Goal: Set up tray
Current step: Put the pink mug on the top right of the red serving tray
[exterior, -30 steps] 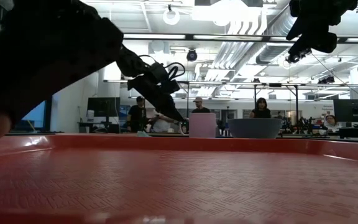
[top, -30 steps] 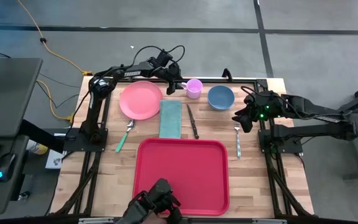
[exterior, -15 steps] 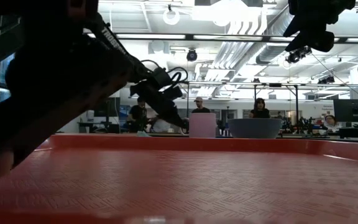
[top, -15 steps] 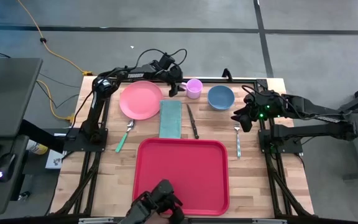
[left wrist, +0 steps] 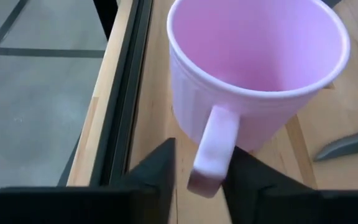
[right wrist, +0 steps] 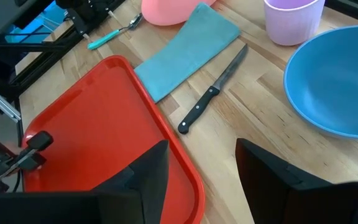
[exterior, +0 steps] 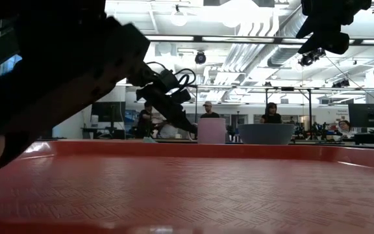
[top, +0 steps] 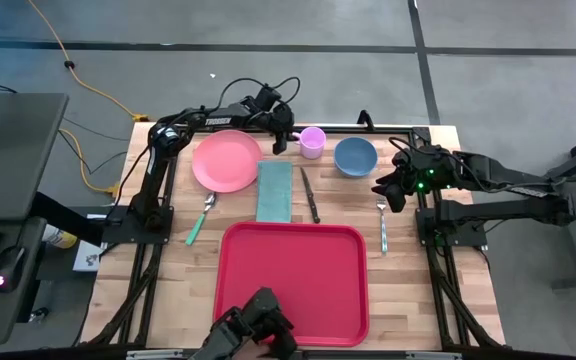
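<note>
The red tray (top: 293, 280) lies at the table's near middle with nothing on it. A pink mug (top: 312, 142) stands upright on the wood at the far edge, its handle (left wrist: 213, 143) pointing toward the table's left. My left gripper (top: 286, 142) is at that handle and closing on it. My right gripper (top: 383, 190) hovers open near the right edge, between the blue bowl (top: 355, 156) and the fork (top: 382, 225), holding nothing. My left gripper has the mug's handle (left wrist: 215, 155) between its two fingers, one on each flat side. The fingers come down at a slant from the table's left, around the mug's handle. The mug stands upright with its base on the table.
Beyond the tray lie a pink plate (top: 226, 160), a teal cloth (top: 275, 190), a knife (top: 310, 195) and a spoon with a teal handle (top: 200, 220). A dark object (top: 253, 330) sits at the tray's near edge and fills the low view's left.
My left gripper has moved a little toward the mug, along the table's far edge. The dark object at the tray's near edge has shifted slightly. The mug stands where it was.
</note>
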Controlling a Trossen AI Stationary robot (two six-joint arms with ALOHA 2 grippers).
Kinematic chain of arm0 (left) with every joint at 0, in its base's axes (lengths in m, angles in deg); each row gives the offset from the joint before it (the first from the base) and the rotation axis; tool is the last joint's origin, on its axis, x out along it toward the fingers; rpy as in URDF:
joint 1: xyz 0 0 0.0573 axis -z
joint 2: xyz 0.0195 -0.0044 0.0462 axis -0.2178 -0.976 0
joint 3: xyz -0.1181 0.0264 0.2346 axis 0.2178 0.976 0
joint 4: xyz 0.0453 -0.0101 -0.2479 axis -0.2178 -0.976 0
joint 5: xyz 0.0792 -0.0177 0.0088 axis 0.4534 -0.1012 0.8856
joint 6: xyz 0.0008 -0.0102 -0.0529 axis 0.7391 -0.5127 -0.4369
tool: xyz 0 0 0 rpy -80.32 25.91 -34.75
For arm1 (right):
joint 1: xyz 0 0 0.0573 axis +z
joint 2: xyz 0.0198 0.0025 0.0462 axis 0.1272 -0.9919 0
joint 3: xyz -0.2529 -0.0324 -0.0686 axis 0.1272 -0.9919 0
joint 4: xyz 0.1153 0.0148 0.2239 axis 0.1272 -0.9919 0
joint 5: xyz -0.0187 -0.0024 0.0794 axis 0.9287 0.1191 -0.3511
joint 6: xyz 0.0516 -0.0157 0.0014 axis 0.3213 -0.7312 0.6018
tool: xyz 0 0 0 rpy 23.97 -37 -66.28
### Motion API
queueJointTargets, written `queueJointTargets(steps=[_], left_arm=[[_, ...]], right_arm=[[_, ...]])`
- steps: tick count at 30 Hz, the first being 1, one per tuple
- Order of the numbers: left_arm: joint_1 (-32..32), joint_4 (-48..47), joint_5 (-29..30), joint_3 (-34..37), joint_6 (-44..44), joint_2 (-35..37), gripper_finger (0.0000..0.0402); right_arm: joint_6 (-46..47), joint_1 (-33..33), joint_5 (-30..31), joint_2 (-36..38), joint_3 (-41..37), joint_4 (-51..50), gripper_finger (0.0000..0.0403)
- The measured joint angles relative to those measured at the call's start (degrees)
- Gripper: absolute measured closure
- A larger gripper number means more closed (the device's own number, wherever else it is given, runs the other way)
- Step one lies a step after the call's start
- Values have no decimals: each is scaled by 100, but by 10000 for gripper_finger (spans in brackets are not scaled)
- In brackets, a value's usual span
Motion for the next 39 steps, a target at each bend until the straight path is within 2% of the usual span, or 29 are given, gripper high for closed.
queueJointTargets(steps=[3,5,22,32,39], left_arm=[[0,14,5,-2,56,-2,329],[0,13,-1,-2,63,-2,346],[0,45,102,0,192,95,346],[2,-86,131,-2,163,932,346],[248,-919,230,-2,59,1701,346]], right_arm=[[4,0,1,0,0,0,237],[11,0,2,0,0,0,238],[-2,0,30,0,0,-2,238],[-43,0,40,0,0,-2,238],[-157,-2,98,0,0,-2,238]])
